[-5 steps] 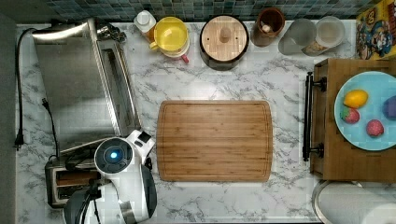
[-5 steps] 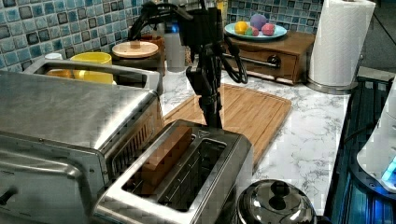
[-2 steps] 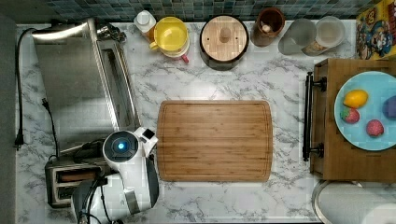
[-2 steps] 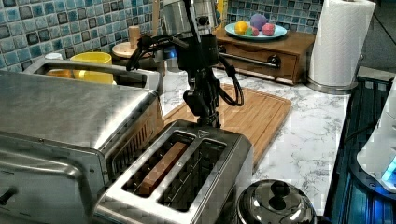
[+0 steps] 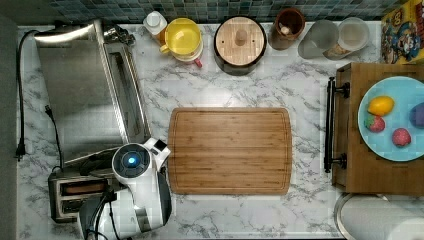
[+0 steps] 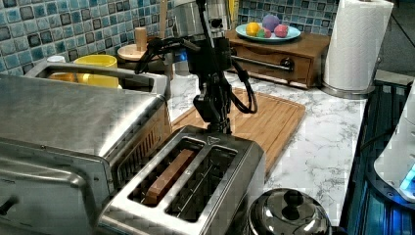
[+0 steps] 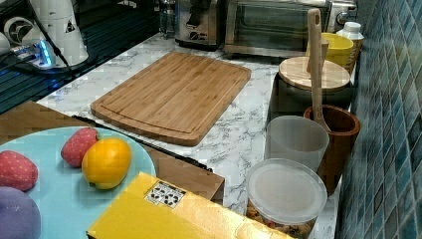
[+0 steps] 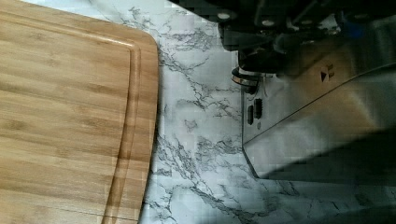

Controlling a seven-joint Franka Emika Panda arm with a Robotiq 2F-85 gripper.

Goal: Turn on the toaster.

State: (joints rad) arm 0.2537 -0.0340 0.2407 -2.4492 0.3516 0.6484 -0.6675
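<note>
The toaster is a small brushed-steel box with two long top slots, standing beside the cutting board; it also shows at the top view's lower left and at the back of the right view. A brown slice sits low in one slot. My gripper hangs shut right at the toaster's far end face, fingertips at about the level of its top edge. In the wrist view the dark fingers are over a round black-and-chrome knob on the steel end face.
A big steel toaster oven stands right beside the toaster. The wooden cutting board lies on the marble just past the gripper. Jars and a yellow cup line the tiled wall. A shiny lid sits near the toaster.
The arm came down at the toaster's far end. The brown slice, which stood high out of its slot, now sits low inside it.
</note>
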